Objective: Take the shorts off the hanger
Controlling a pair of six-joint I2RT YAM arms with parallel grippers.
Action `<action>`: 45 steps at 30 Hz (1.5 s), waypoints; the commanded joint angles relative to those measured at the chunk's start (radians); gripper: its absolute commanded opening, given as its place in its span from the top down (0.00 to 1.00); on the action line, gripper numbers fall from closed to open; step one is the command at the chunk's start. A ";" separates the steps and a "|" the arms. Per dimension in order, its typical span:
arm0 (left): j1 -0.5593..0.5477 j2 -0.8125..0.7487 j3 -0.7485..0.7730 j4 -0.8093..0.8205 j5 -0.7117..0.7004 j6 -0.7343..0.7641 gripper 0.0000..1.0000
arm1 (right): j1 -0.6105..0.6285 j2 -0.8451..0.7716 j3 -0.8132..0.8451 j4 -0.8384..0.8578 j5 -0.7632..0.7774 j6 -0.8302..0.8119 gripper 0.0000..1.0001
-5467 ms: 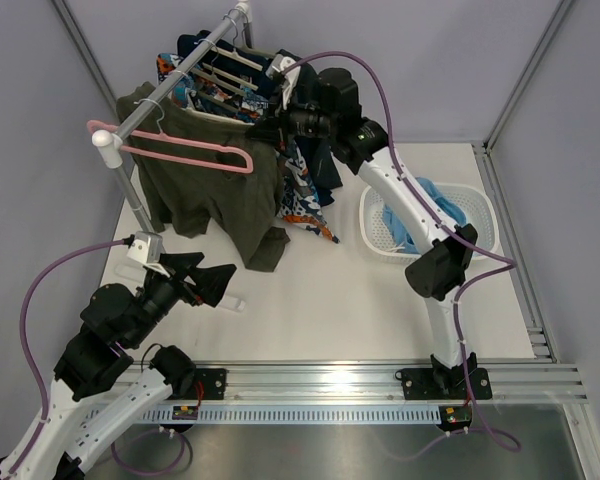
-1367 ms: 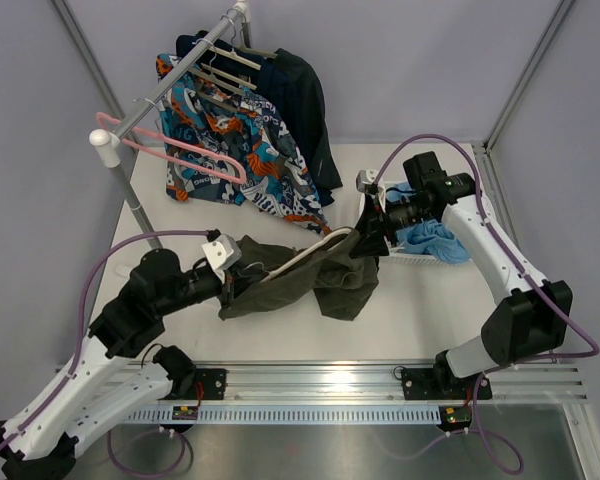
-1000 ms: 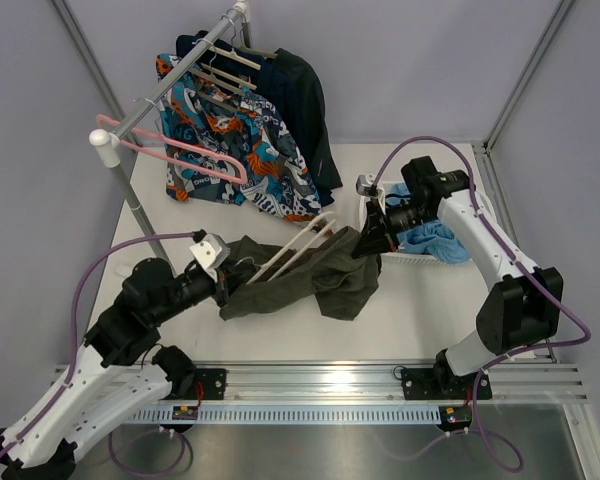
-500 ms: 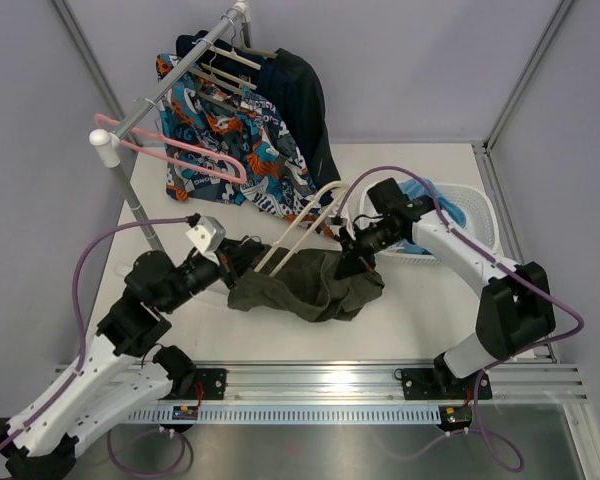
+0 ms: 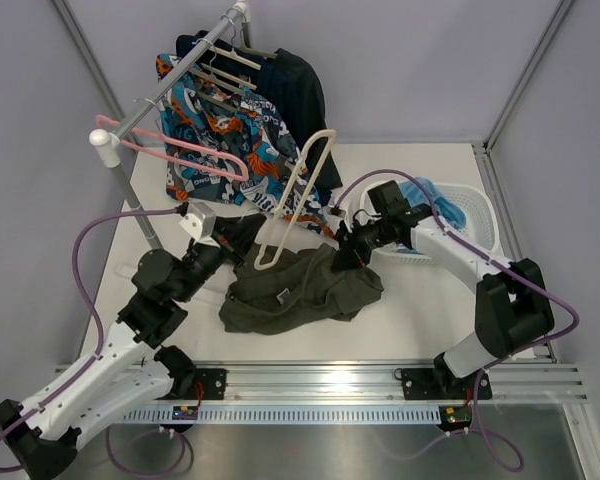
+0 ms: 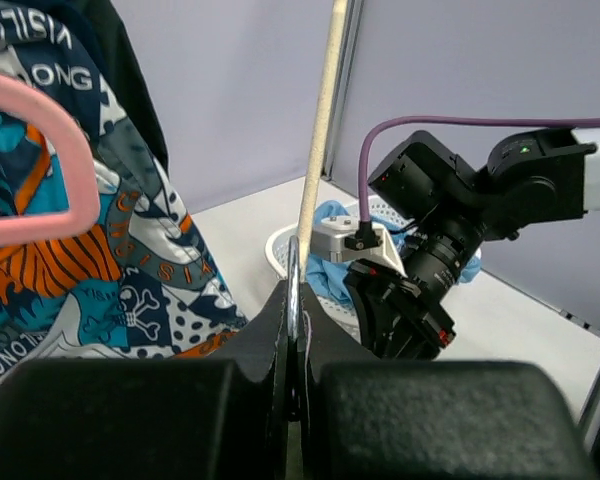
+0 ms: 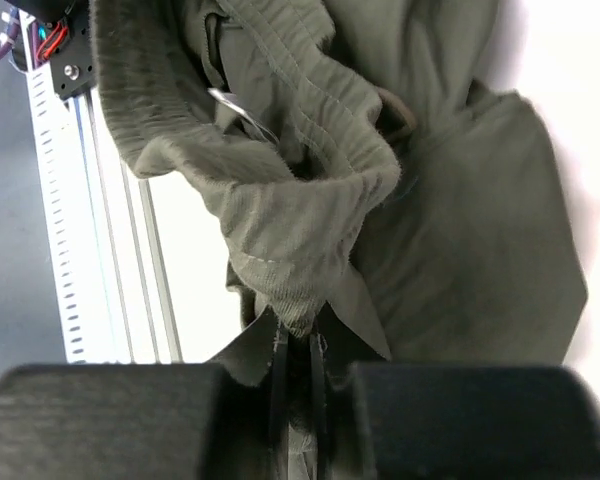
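The olive shorts (image 5: 292,296) lie crumpled on the table, off the hanger. The cream hanger (image 5: 298,195) stands tilted in the air above them, bare. My left gripper (image 5: 250,248) is shut on its metal hook (image 6: 293,285); the cream bar (image 6: 321,130) rises from the jaws in the left wrist view. My right gripper (image 5: 342,255) sits low at the shorts' right edge. In the right wrist view it (image 7: 298,335) is shut on a fold of the shorts (image 7: 460,230), the pads close together with cloth between them.
A clothes rack (image 5: 170,85) at the back left carries patterned and dark garments (image 5: 240,140) and a pink hanger (image 5: 180,155). A white basket (image 5: 480,215) holding blue cloth (image 5: 442,198) stands at the right. The aluminium rail (image 5: 330,380) runs along the near edge.
The left gripper has raised the hanger up and back, out of the shorts. The shorts have dropped flat onto the table. The right gripper has moved left and lower with them.
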 commanded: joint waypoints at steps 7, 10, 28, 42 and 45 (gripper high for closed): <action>0.000 -0.017 0.210 -0.399 0.158 0.188 1.00 | -0.399 -0.085 0.234 -0.349 -0.208 -0.415 0.01; 0.000 -0.054 0.216 -0.530 0.236 0.208 1.00 | -0.526 -0.109 0.354 -0.448 -0.281 -0.573 0.01; 0.000 0.084 0.279 -0.728 0.343 0.323 1.00 | -0.122 -0.065 0.771 -1.050 -0.321 -0.894 0.14; 0.000 0.099 0.313 -0.726 0.327 0.345 1.00 | 0.059 -0.088 0.520 -0.813 -0.046 -0.655 0.30; 0.000 0.096 0.316 -0.722 0.324 0.343 1.00 | 0.066 -0.066 0.523 -0.814 -0.031 -0.656 0.55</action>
